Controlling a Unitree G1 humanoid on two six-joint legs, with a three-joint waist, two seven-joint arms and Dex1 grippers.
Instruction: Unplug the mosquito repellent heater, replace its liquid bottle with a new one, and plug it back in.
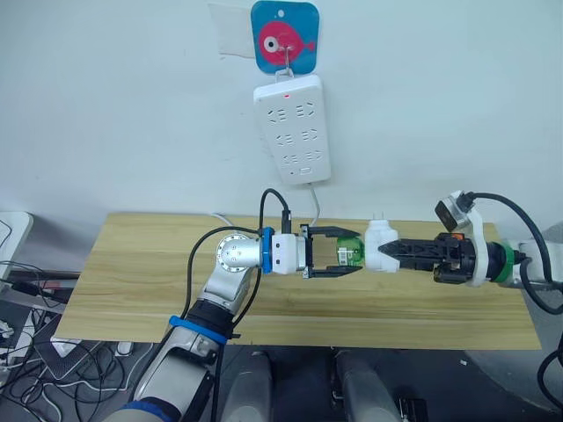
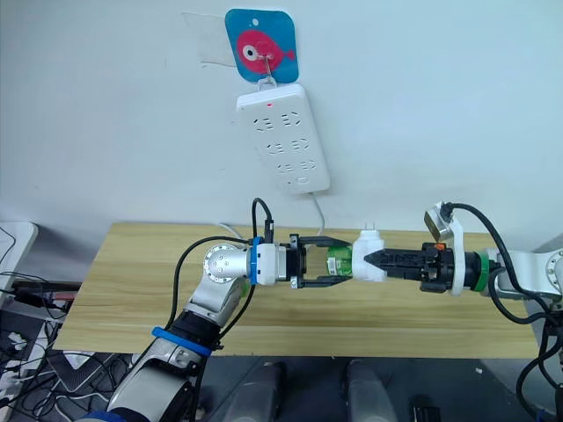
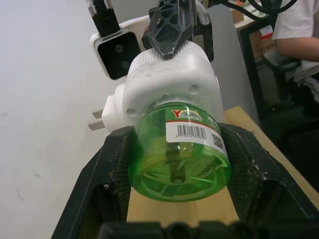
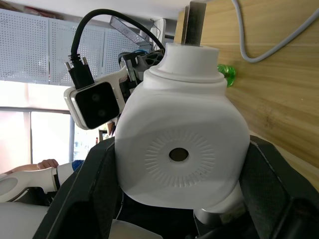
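Fingers of the right gripper [image 1: 398, 250] clamp the mosquito repellent heater [image 1: 380, 246]; left gripper [image 1: 350, 253] at its 9 o'clock pinches the green bottle [image 1: 349, 253], above the table [image 1: 132, 290].

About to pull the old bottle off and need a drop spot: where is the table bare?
The light wooden table is bare left of the left gripper and along the near edge. The middle is crowded: that gripper grips the green liquid bottle, and the right gripper holds the white rounded plug-in heater.

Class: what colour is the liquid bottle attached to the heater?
Translucent green liquid bottle, clearest in the left wrist view.
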